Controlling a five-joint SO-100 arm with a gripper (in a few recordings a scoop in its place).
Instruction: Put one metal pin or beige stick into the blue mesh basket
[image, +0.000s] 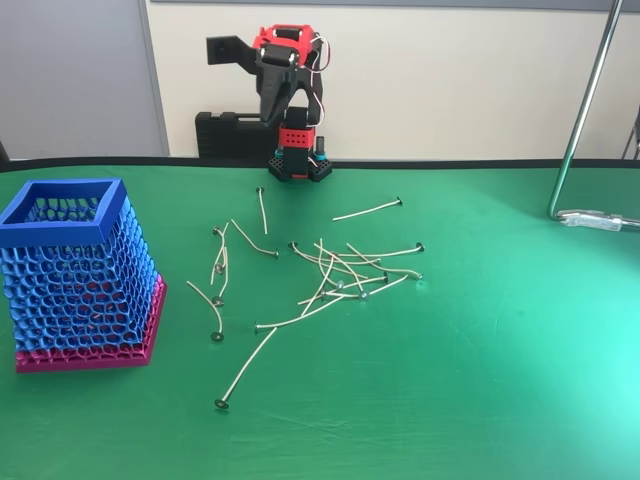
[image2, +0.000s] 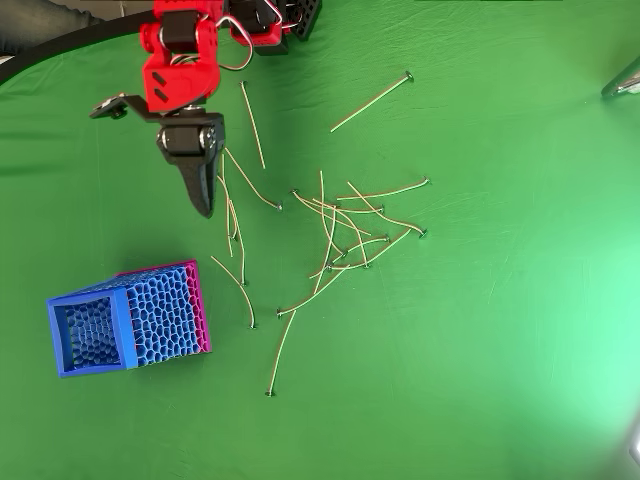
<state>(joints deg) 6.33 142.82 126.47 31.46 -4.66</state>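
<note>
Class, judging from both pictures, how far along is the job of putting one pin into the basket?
The job looks done: the other thin beige pins lie scattered on the green table. The black pincer hangs above them, holding nothing. Left: grasp one pin and drop it into the blue honeycomb-mesh basket.

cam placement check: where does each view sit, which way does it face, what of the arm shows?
Fixed view: sits at the table's near edge, facing the wall; the whole red-and-black arm shows folded at the far edge.
Overhead view: looks straight down at the green table; the arm enters at top left, its hand pointing down-picture.
Both share the blue mesh basket, standing left of the scattered pins.
</note>
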